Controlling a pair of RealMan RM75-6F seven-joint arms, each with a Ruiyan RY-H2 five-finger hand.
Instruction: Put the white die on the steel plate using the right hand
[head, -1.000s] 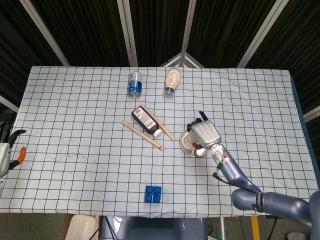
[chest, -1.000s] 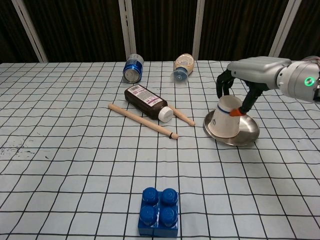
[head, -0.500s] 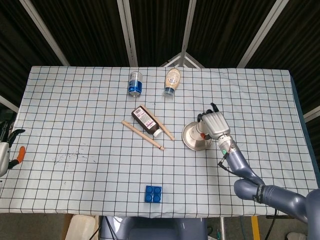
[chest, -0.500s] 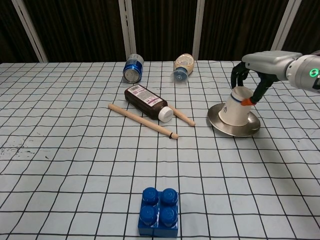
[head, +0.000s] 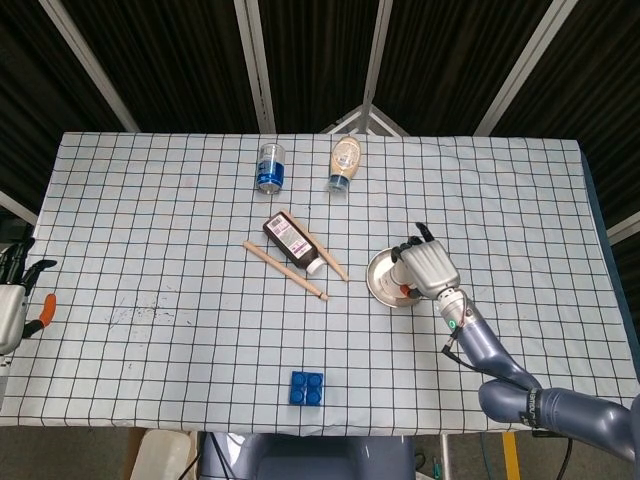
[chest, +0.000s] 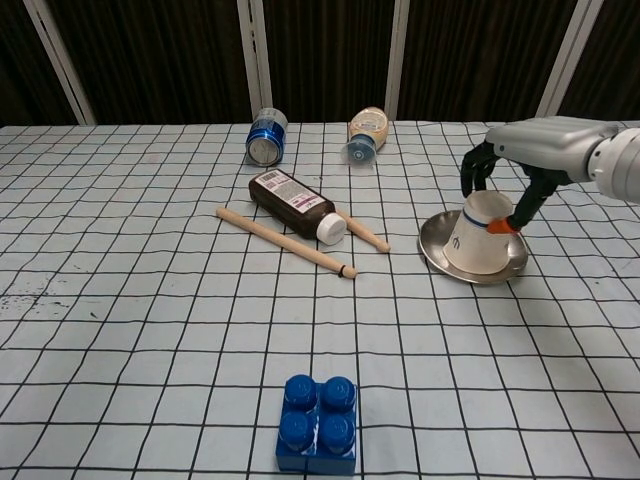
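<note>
White cup (chest: 480, 232) sits on the steel plate (chest: 432, 247), right hand (chest: 525, 160) fingers (chest: 522, 208) clamped on it.

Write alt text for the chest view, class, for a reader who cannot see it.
The robot's right hand grips a white cup-shaped object resting tilted on a steel plate at the right of a checked tablecloth. Left of the plate lie two wooden sticks and a brown bottle; a blue can and pale bottle lie behind, a blue brick in front.
</note>
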